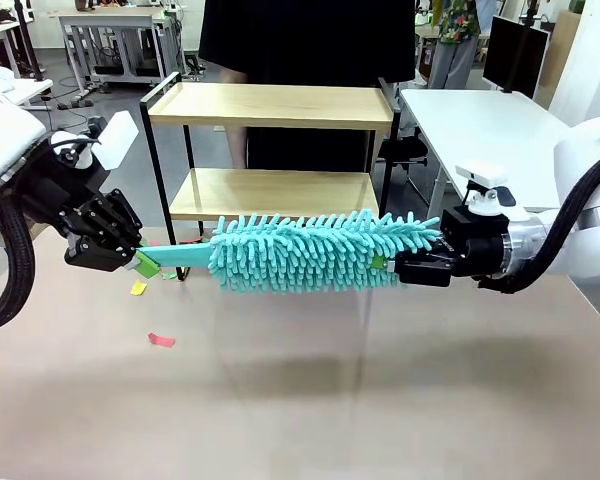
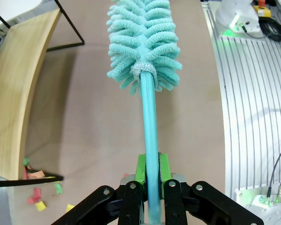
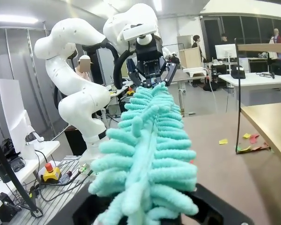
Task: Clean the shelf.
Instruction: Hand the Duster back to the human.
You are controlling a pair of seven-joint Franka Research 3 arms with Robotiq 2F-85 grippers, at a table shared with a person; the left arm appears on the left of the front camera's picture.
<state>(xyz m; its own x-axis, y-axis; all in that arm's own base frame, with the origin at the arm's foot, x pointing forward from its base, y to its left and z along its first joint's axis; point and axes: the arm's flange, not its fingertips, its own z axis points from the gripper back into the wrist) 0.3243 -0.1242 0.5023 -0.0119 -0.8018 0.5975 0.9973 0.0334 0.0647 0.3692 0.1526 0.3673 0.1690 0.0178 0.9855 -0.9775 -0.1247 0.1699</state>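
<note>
Front view: we hold a teal microfibre duster with a smooth plastic handle (image 1: 280, 252) level between both arms, well above the tan table (image 1: 300, 400). Our left gripper (image 1: 145, 262) is clamped on the handle end; our right gripper (image 1: 392, 266) is closed on the fluffy tip. We judge it light, soft at the head, stiff but slippery at the handle, so the handle is the better hold. The two-tier shelf of light wooden boards in a thin black frame (image 1: 270, 105) stands on the table, at its far side, with coloured paper scraps (image 1: 160, 340) near its left foot.
</note>
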